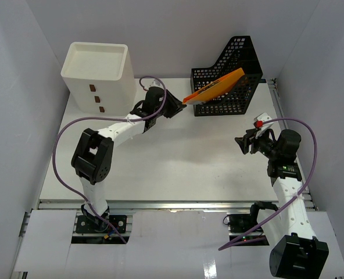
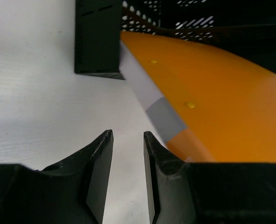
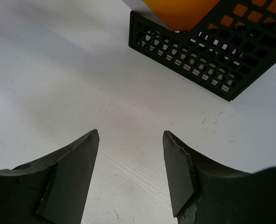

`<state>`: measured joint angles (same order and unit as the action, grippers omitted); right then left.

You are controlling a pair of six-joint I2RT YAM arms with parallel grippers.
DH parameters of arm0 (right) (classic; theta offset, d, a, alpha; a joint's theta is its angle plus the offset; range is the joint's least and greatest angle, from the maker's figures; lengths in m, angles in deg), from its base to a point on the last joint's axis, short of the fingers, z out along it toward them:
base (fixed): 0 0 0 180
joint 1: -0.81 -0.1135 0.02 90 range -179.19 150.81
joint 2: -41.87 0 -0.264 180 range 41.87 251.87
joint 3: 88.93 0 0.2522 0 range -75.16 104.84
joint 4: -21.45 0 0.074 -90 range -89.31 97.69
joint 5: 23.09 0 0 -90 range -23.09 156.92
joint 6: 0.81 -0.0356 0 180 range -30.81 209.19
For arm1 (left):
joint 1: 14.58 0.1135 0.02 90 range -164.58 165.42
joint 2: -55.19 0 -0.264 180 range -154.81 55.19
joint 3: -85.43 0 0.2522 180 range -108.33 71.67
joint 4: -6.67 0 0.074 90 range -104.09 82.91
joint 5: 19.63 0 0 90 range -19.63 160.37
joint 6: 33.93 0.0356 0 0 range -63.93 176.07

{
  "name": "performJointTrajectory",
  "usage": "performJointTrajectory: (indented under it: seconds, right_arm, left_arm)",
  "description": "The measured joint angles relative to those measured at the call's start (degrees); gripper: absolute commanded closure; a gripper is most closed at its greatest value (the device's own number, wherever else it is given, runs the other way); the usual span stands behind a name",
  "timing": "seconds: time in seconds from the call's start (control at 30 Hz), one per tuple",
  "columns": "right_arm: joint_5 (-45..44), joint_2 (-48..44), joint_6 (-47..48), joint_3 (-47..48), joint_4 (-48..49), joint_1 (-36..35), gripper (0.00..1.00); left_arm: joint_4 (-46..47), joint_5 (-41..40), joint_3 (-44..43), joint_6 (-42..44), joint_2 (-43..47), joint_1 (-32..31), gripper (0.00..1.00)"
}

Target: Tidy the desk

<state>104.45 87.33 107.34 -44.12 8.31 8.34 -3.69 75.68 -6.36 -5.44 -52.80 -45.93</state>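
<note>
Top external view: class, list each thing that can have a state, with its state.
black mesh holder, upright
orange folder, tilted, partly inside black mesh holder, end sticking out
white drawer box, drawers look shut
left claw, open, empty
right claw, open, empty

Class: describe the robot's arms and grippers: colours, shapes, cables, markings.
The left arm and right arm: white links, bulky black joints, a purple cable looping along each. The left gripper and right gripper: black, two tapering fingers. A red marking sits by the right one.
</note>
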Motion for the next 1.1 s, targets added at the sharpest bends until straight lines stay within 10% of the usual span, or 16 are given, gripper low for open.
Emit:
performJointTrajectory:
  seconds: [0.7, 1.1]
  right_arm:
    - [0.2, -0.2, -0.2, 0.0, 0.0, 1.6, 0.36]
    - [1.4, -0.7, -0.8, -0.1, 0.0, 2.2, 0.36]
  left_arm:
    - [-9.2, -6.6, -7.1, 0.6, -2.1, -0.4, 0.47]
    - [25.1, -17.3, 22.2, 15.8, 5.0, -6.0, 0.42]
